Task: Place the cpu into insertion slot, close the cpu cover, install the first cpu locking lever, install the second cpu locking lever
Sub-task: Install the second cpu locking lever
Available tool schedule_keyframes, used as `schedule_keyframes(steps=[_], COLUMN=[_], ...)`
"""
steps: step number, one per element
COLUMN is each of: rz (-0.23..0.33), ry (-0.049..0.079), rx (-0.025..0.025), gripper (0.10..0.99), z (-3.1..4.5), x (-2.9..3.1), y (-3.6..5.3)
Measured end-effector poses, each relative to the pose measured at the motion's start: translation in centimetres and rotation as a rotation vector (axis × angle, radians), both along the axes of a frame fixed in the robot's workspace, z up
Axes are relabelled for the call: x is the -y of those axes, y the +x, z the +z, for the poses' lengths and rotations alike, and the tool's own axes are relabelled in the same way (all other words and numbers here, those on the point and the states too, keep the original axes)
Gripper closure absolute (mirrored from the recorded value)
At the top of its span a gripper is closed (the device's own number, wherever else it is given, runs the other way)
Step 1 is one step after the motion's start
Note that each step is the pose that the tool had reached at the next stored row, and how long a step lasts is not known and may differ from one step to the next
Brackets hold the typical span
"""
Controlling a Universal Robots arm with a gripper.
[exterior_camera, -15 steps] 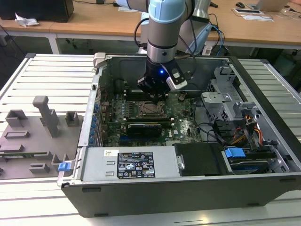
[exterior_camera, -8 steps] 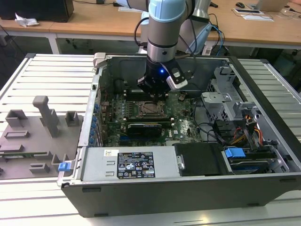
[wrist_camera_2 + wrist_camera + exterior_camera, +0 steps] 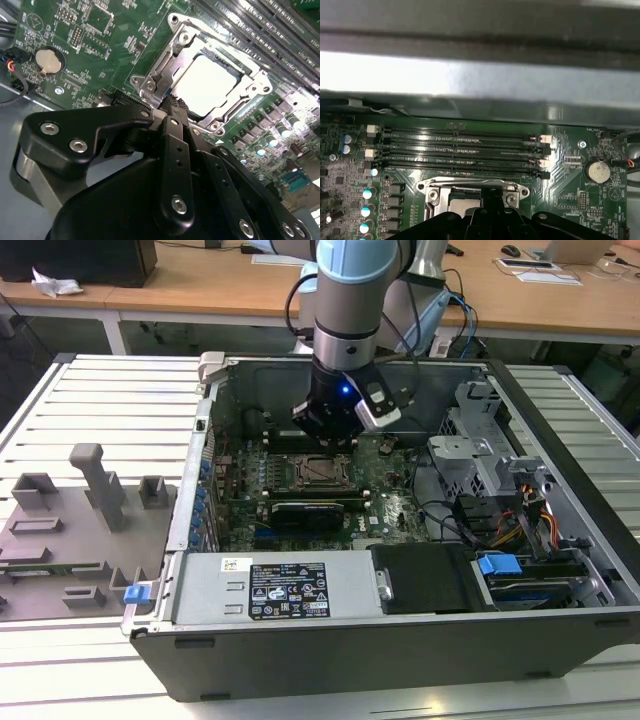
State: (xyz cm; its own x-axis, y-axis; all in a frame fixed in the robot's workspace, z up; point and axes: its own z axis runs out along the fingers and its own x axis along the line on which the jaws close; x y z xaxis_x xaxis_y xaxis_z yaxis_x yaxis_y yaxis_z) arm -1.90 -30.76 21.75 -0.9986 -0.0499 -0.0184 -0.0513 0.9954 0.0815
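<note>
1. Open computer case (image 3: 190, 530) on slatted bench; green board inside.
2. cpu (image 3: 207, 85) seated in insertion slot (image 3: 150, 86); cpu cover (image 3: 235, 102) down over it, mid-board.
3. gripper (image 3: 172, 104) at socket edge; fingers closed.
4. Judgement: press lever slowly, hook fully under catch; avoid memory slots (image 3: 460, 147).

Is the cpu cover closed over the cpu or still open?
Closed: in the second wrist view the cpu cover lies flat around the cpu, whose top shows through its window.

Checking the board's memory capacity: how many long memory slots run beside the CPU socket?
4 memory slots, in parallel rows between the insertion slot and the case wall in the first wrist view. The tool hides part of the socket, and more slots lie on the socket's other side.
</note>
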Motion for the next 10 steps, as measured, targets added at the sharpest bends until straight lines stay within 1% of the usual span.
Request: schedule_keyframes(steps=[4,7,9,10], rz=[0.0,0.0,0.0,0.0], ry=[0.0,0.0,0.0,0.0], rx=[-0.0001,0.0,0.0,0.0], gripper=[0.98,0.98,0.98,0.98], z=[0.03,0.49,0.9,1.23], x=[0.24,0.24,0.24,0.24], y=[-0.01,0.0,0.0,0.0])
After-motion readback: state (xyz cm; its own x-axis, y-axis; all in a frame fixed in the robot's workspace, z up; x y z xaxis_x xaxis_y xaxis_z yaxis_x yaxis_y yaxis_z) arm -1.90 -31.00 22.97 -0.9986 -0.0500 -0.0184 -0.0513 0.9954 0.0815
